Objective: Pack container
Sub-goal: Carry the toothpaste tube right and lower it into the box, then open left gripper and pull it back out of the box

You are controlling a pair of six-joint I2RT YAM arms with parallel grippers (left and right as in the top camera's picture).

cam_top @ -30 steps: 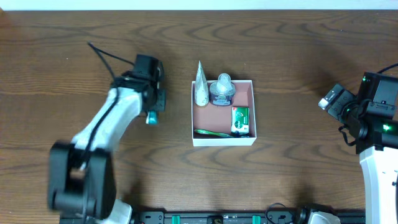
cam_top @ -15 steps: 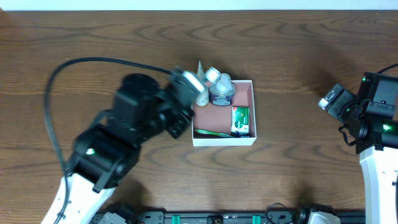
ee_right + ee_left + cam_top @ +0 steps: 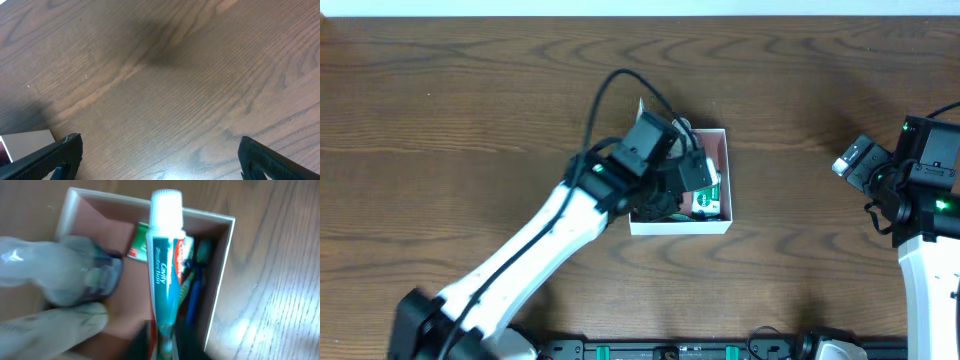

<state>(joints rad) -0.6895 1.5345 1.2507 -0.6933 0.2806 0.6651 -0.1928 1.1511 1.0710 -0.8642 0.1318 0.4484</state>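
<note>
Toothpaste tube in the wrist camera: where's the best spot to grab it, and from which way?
Probably the tail end of the toothpaste tube, opposite its white cap, coming from behind along its length. It is long and thin, and a bottle and toothbrush in the box sit close on either side.

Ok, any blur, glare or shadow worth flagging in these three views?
Overhead: evenly lit and sharp, though the left arm hides much of the container. Left wrist: soft and smeared, lettering on the toothpaste tube only partly readable, glare on the table at lower right. Right wrist: wood grain fairly crisp, a dark shadow patch near the top, a bright glare spot at the bottom edge.
</note>
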